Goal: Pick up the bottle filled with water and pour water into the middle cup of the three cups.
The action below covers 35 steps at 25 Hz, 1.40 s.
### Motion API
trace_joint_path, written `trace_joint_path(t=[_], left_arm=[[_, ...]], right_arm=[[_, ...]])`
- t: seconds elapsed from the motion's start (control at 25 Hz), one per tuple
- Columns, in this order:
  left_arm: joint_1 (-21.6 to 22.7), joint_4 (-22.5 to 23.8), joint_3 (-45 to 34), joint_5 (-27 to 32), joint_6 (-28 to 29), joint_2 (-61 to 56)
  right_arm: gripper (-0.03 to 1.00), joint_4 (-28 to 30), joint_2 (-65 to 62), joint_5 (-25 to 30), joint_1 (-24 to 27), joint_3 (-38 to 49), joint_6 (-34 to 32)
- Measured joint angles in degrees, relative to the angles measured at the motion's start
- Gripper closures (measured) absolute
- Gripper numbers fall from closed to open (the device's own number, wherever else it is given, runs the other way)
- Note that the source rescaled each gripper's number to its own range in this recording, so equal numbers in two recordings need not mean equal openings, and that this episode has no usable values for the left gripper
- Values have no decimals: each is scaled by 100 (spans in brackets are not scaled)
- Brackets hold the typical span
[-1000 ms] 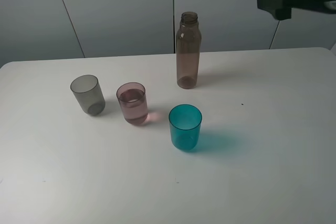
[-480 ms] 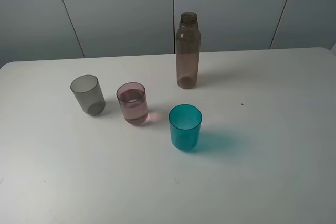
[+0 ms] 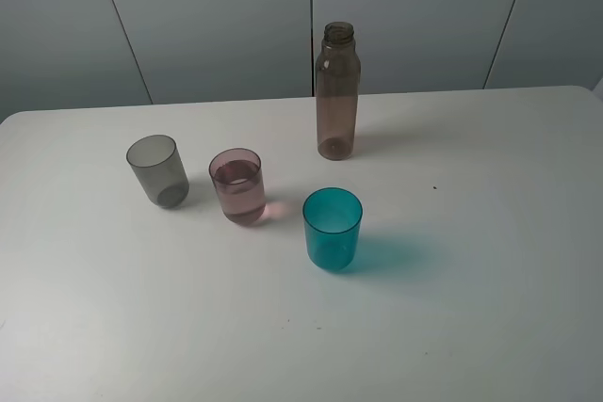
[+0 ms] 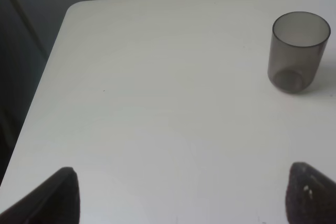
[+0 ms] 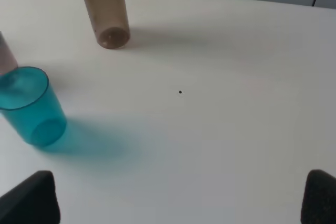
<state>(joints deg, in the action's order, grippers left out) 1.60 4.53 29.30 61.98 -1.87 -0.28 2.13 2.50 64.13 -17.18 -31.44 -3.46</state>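
In the exterior high view, the bottle (image 3: 337,91) is being shown upright on the white table (image 3: 490,280), toward the far side near the middle, with its neck uncapped. The three cups are being shown nearer than it, in a slanting row: the grey cup (image 3: 156,169) on the left, the middle cup (image 3: 237,185) just right of it, and the teal cup (image 3: 333,227) nearest and furthest right. All are standing apart from one another. The water (image 3: 238,193) is being held in the pink middle cup, up to well above half its height. No hand is being shown in this view.

In the left wrist view, the left hand (image 4: 184,195) is being seen only as two dark fingertips (image 4: 52,198) spread wide apart above bare table, with nothing between them. The grey cup (image 4: 297,52) is being shown upright, well away from the fingertips.

In the right wrist view, the right hand (image 5: 181,200) is likewise being seen with its fingertips (image 5: 319,195) set wide apart and gripping nothing. The lower part of the bottle (image 5: 106,11) and the teal cup (image 5: 29,106) are being shown standing on the table, both well clear of the hand.
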Motion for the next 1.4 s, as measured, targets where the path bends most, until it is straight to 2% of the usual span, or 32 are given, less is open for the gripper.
trace_joint_path(t=[0.68,0.8,1.04,1.4], left_arm=[[0,0,0,0,0,0],[0,0,0,0,0,0],[0,0,0,0,0,0],[0,0,0,0,0,0]], right_arm=[[-3,-174,-251,-129,14,205,-9],[-3,-162,-251,-129,277,205,-32],[-3,-167,-251,-129,1470,205,-9],[-3,-177,-251,-129,1567,205,13]])
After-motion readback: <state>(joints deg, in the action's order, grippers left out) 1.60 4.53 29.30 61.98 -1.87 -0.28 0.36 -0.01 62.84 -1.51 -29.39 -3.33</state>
